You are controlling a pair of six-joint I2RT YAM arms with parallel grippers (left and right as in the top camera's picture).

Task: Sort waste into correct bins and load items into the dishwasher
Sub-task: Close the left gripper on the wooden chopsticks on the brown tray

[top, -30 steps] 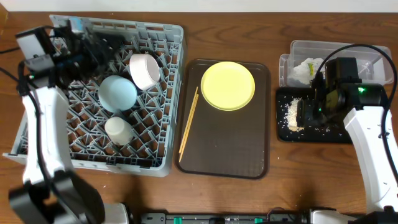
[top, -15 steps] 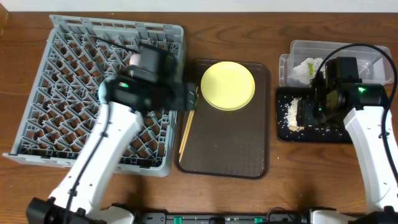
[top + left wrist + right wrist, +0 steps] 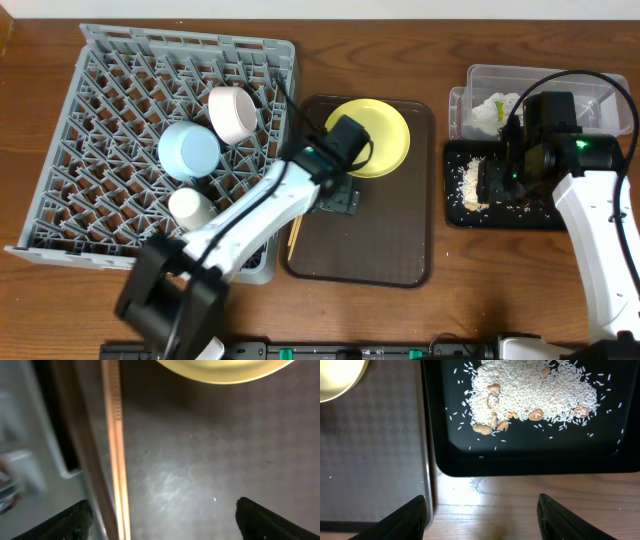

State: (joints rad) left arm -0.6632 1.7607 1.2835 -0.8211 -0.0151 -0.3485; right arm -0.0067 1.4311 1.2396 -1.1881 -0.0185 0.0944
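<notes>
One grey dish rack (image 3: 100, 120). Two bowls, one light blue bowl (image 3: 188, 151) and one cream-white bowl (image 3: 232, 113), and one small white cup (image 3: 190, 208). One yellow plate (image 3: 392, 128). One brown tray (image 3: 380, 240). The two chopsticks (image 3: 116, 435) lie side by side. Two bins, one clear tub (image 3: 600, 85) and one black tray (image 3: 520, 215). Two kinds of waste: one crumpled wrapper (image 3: 492, 110) and one rice heap (image 3: 530, 390).

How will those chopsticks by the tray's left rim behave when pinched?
The chopsticks look thin, stiff and light, so they'd likely roll or split apart. Lying flat at the edge of the brown tray, they probably give the open left hand little purchase.
</notes>
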